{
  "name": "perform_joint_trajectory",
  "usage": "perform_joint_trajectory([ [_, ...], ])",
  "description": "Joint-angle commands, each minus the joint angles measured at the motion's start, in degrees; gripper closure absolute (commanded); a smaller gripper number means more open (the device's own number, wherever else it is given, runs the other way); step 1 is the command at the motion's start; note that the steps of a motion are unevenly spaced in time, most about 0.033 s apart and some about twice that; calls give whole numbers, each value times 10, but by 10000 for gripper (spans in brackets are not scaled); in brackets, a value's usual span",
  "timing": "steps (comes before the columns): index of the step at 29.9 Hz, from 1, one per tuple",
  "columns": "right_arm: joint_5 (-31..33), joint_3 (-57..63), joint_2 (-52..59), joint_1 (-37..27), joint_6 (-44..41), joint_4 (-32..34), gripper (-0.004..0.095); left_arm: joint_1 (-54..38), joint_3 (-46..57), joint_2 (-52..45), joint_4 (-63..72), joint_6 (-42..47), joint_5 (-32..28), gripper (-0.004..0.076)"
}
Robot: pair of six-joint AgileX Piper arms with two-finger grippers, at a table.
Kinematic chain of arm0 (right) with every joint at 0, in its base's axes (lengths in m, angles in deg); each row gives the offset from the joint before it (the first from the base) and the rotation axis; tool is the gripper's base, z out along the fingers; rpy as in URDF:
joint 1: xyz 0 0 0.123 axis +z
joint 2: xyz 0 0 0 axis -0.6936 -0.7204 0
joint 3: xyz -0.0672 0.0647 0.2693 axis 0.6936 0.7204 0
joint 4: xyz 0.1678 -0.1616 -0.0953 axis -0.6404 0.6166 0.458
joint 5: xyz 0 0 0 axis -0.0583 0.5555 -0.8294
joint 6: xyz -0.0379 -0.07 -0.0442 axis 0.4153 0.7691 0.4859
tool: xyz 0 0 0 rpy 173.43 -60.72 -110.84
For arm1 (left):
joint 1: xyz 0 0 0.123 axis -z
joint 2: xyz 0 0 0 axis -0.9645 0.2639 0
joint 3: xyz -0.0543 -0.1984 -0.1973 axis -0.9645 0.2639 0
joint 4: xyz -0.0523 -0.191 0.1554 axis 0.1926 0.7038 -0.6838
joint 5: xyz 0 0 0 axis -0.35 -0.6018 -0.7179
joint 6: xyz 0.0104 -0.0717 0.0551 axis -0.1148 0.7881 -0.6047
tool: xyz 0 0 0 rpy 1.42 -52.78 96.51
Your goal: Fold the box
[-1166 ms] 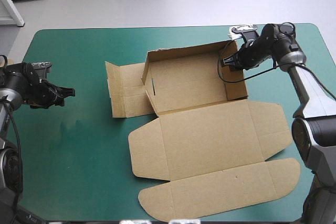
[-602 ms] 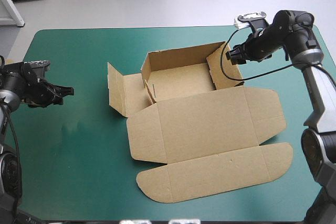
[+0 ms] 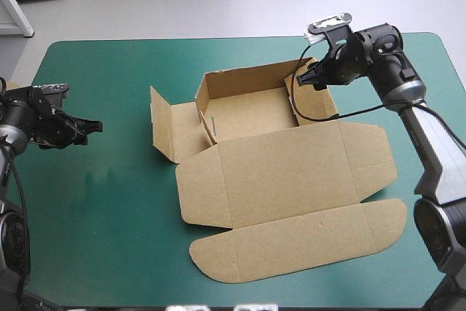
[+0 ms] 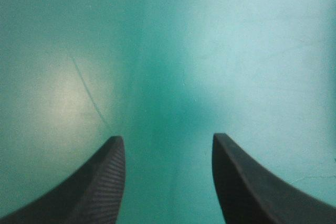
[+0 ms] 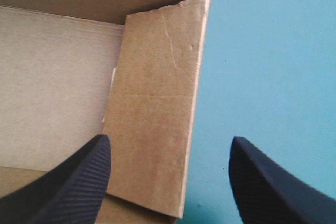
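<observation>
Box: one brown box [image 3: 284, 180] is shown at the table's middle as an open tray. Its back, left and right walls are raised, and the lid lies flat toward the near edge.
Side panel: one panel [image 3: 171, 132] is spread from the tray's left wall.
Right gripper [image 3: 306, 78]: its fingers are held wide apart and nothing is gripped. In the right wrist view [image 5: 169, 139], the right wall [image 5: 157, 77] lies between the two fingers.
Left gripper [image 3: 93, 127]: it is parted and empty over bare teal-green cover [image 3: 109, 216] near the table's left edge, well apart from the box; the wrist view [image 4: 168, 136] confirms this.
Change: against the earliest picture, the right wall has been drawn inward. Since just before, the box is unmoved and the right gripper has been shifted leftward.
Count: one box, two grippers.
</observation>
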Motion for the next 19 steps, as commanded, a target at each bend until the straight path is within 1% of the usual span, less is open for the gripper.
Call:
perform_joint_trajectory([
  [1, -29, -15, -6, -30, 20, -25, 226, 1, -17, -27, 7, 1, -15, 358],
  [6, -39, -17, -51, -40, 30, -36, 223, 1, -17, -27, 9, 1, -17, 358],
  [9, -44, -23, -76, -40, 51, -63, 224, 1, -17, -27, 9, 1, -17, 358],
  [11, -43, -35, -92, -40, 60, -78, 243, 1, -17, -27, 9, 1, -17, 358],
  [16, -45, -72, -130, -40, 58, -76, 333, 1, -17, -27, 4, 1, -11, 358],
  [19, -35, -84, -147, -40, 58, -76, 414, 1, -17, -27, 5, -2, -7, 358],
])
